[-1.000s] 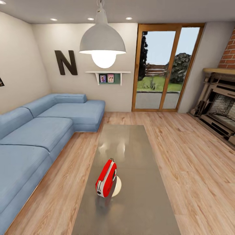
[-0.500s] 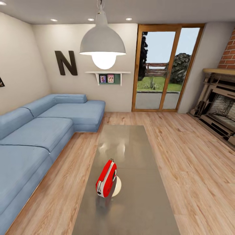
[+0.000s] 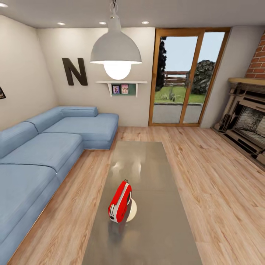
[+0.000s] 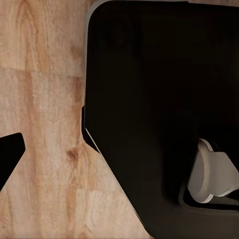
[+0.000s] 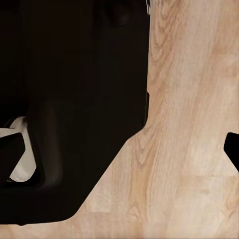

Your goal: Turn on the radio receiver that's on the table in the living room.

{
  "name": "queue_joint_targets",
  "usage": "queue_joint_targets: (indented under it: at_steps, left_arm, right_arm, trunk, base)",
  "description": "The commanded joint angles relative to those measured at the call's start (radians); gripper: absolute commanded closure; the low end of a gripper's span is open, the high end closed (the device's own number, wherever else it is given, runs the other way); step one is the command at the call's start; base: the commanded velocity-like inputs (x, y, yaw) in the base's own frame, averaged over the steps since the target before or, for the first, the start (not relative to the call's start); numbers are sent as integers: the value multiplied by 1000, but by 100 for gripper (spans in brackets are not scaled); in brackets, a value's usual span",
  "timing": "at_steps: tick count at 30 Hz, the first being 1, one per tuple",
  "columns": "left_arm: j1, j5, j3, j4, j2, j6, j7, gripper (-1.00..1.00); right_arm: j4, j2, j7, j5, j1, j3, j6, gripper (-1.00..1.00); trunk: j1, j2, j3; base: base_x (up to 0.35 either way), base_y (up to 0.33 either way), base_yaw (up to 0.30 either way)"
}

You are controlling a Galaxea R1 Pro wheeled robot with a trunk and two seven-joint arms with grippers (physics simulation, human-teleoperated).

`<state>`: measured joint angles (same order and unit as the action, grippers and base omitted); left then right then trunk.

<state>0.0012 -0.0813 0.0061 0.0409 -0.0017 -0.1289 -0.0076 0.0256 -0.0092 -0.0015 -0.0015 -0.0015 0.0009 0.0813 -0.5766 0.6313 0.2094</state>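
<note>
A red radio receiver (image 3: 120,201) stands on the near half of the long grey tabletop (image 3: 154,228), nearer its left edge than its right. Its white end face is turned toward the camera, and a thin handle rises from its far upper end. A pale round patch on the glossy surface just right of it cannot be told apart as an object or a reflection of the lamp. The tabletop's near end is cut off by the bottom of the head view.

A blue sectional sofa (image 3: 40,154) runs along the left side, its near seat cropped by the frame edge. Light wood floor (image 3: 217,184) spreads to the right, where a dark fireplace (image 3: 246,121) under red brick is cut by the right edge.

Overhead, a grey pendant lamp (image 3: 116,48) hangs lit, its cord leaving the top of the frame. On the far beige wall are a dark letter N (image 3: 74,71) and a small wall shelf (image 3: 122,87) with two pictures too small to read. Wood-framed glass doors (image 3: 187,75) at far right show grass and a fence outside.

Each wrist view looks down on wood planks beside a large black body of the robot with a whitish part at its edge. Dark slivers at the frame edges may be fingers, but whether either gripper is released or clenched cannot be told.
</note>
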Motion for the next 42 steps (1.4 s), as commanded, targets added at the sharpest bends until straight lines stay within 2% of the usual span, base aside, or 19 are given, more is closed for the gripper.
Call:
queue_joint_targets:
  at_steps: [1, 3, 11, 30, 42]
  left_arm:
    - [0, 0, 0, 0, 0, 0, 0, -100]
    - [0, 0, 0, 0, 0, 0, 0, -100]
    - [0, 1, 0, 0, 0, 0, 1, -100]
    - [0, 3, 0, 1, -1, -3, 5, -100]
    - [0, 3, 0, 1, -3, -6, 14, -100]
  right_arm:
    - [0, 0, 0, 0, 0, 0, 0, -100]
    - [0, 0, 0, 0, 0, 0, 0, -100]
    - [0, 0, 1, 1, 0, 1, 1, -100]
    - [0, -1, 2, 5, 0, 4, 2, -100]
    - [0, -2, 3, 5, 0, 4, 3, -100]
  trunk:
    - [4, -7, -3]
    - [12, -21, -10]
    - [12, -21, -9]
    - [12, -21, 4]
    - [12, -21, 22]
  base:
    - [0, 0, 0]
    - [0, 0, 0]
    - [0, 0, 0]
    - [0, 0, 0]
    - [0, 0, 0]
